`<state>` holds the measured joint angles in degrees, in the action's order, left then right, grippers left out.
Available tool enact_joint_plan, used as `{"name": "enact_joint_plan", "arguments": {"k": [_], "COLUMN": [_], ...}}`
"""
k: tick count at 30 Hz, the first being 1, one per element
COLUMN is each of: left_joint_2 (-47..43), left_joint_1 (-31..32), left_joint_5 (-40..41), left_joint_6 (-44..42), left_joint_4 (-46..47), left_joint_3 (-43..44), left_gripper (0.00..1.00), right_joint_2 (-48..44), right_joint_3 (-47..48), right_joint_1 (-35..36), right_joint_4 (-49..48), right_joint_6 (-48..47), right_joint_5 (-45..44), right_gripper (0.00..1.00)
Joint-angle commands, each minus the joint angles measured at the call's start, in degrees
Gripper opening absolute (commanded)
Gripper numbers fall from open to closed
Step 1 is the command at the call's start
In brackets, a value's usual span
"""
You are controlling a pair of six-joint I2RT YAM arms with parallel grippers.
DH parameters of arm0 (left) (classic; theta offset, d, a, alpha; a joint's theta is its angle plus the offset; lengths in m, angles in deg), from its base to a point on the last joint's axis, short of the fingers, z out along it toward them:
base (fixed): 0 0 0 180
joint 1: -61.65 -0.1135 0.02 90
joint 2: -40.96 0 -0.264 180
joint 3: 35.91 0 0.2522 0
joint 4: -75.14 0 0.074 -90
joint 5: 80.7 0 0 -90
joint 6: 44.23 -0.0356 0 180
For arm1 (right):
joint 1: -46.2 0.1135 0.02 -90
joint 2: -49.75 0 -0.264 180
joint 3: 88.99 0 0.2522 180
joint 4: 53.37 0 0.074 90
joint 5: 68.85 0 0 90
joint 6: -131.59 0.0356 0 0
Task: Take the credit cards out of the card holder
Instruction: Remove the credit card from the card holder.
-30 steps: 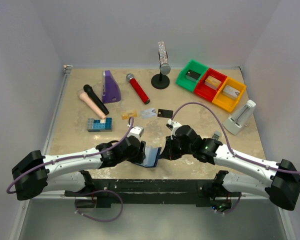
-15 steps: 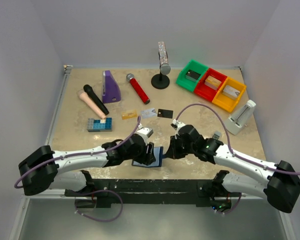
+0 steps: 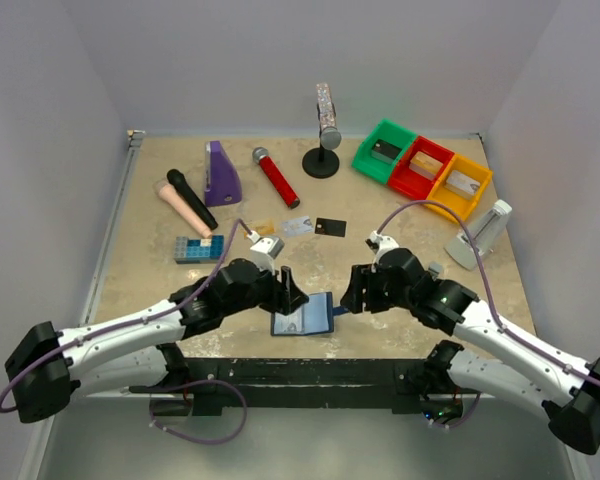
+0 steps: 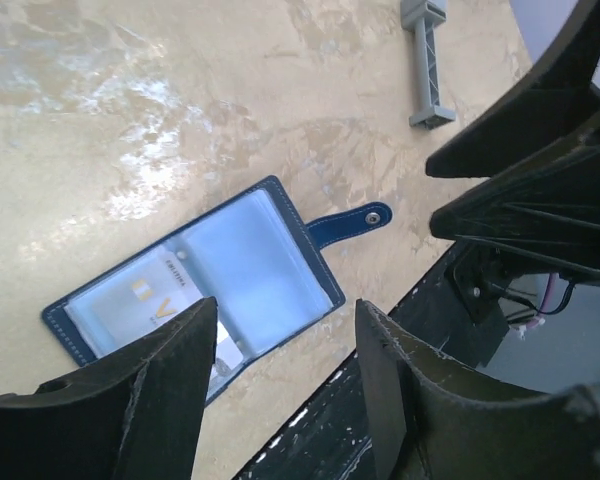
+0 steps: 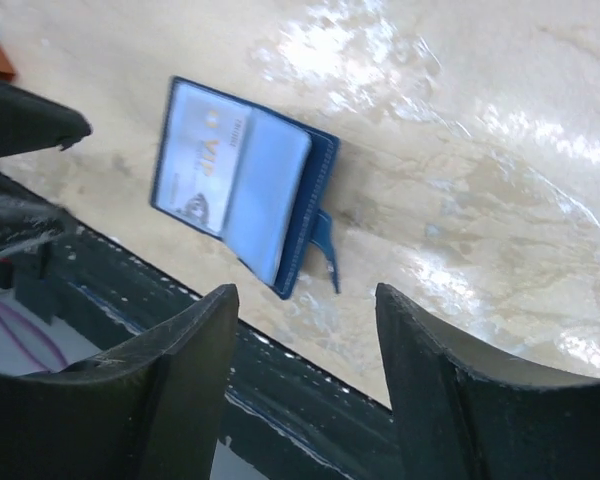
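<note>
Card holder open flat | on table near edge

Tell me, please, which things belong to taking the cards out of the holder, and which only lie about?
Job: open card holder; VIP card still in its pocket; orange-gold card, silvery card, black card, lying loose.
Lying about: blue brick block; black microphone; red microphone; row of coloured bins.

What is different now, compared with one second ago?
The card holder, between the grippers before, still lies open on the table. The right gripper let it go; the left gripper also drew back. Both are open. The three loose cards stayed.
</note>
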<state>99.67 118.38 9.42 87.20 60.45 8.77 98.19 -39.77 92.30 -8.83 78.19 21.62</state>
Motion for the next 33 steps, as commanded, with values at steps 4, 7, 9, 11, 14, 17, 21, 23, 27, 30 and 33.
{"name": "enact_joint_plan", "arguments": {"k": [4,7,9,11,14,17,21,23,27,30,33], "left_joint_2": [-4.8,-3.8,-3.5,-2.6,-0.3,2.2,4.2,4.7,5.5,6.7,7.9], "left_joint_1": [-4.0,-4.3,-4.3,-4.3,-4.3,-4.3,-4.3,-4.3,-4.3,-4.3,-4.3], "left_joint_5": [2.5,3.9,4.5,4.8,4.7,4.5,4.3,4.4,4.5,4.4,4.0], "left_joint_6": [3.3,5.1,6.0,6.6,7.0,7.7,8.5,8.5,8.6,8.6,8.8], "left_joint_4": [0.0,3.6,5.5,7.2,9.3,10.9,13.1,13.6,14.2,14.7,15.4], "left_joint_3": [-6.7,-8.9,-10.6,-11.6,-12.3,-12.8,-14.5,-14.9,-15.6,-16.0,-16.4], "left_gripper": [0.54,0.44,0.37,0.31,0.23,0.17,0.14,0.14,0.13,0.13,0.12], "right_joint_2": [5.8,13.3,17.4,21.1,26.9,31.7,36.8,38.9,40.7,41.6,41.8], "right_joint_3": [2.2,1.6,0.6,-0.3,-0.7,-0.7,-1.4,-2.1,-3.6,-4.3,-4.8], "right_joint_1": [0.0,1.3,1.4,1.4,1.6,2.0,2.0,2.0,2.0,2.0,2.0], "right_joint_4": [-14.9,-22.9,-27.2,-32.5,-37.3,-39.9,-43.3,-44.8,-46.4,-47.2,-47.8], "right_joint_6": [0.2,3.1,5.1,7.0,8.9,10.0,11.5,12.4,13.1,13.6,13.9], "right_joint_5": [16.5,20.1,21.4,22.7,24.0,24.3,24.7,24.7,24.1,23.7,23.3], "right_gripper": [0.38,0.31,0.31,0.31,0.30,0.28,0.27,0.27,0.29,0.32,0.36]}}
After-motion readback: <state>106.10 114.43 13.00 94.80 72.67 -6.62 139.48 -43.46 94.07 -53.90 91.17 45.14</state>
